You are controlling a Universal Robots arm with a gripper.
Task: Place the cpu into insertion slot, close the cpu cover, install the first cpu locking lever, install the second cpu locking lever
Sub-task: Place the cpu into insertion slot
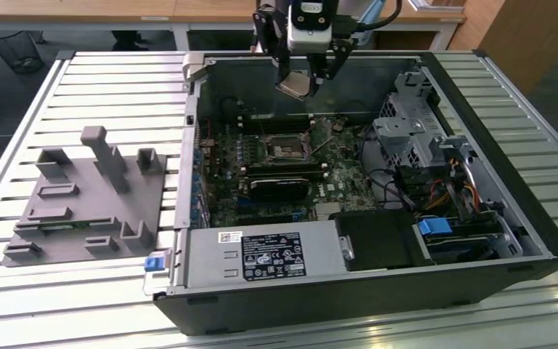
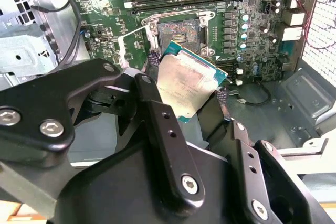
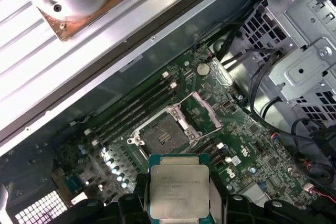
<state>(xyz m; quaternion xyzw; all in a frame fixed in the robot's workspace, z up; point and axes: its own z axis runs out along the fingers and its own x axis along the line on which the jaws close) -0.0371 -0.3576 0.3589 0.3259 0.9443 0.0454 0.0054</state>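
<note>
My gripper (image 1: 305, 76) hangs over the back of the open computer case (image 1: 511, 189), shut on the cpu (image 1: 296, 86), a flat square chip with a silvery top, held tilted. In both wrist views the cpu (image 2: 186, 82) (image 3: 177, 187) sits between the black fingers (image 2: 157, 108), above the green motherboard. The insertion slot (image 1: 285, 147) (image 2: 181, 36) (image 3: 164, 136) lies bare below, a dark square with a metal rim. The cpu cover (image 3: 205, 107) stands raised beside the slot. The cpu is well above the slot and touches nothing else.
A black heatsink block (image 1: 279, 185) sits just in front of the slot, with memory slots (image 3: 131, 114) behind it. A metal drive cage (image 1: 415, 131) and cables fill the case on the exterior view's right. A grey fixture plate (image 1: 85, 196) lies on the slatted table at the left.
</note>
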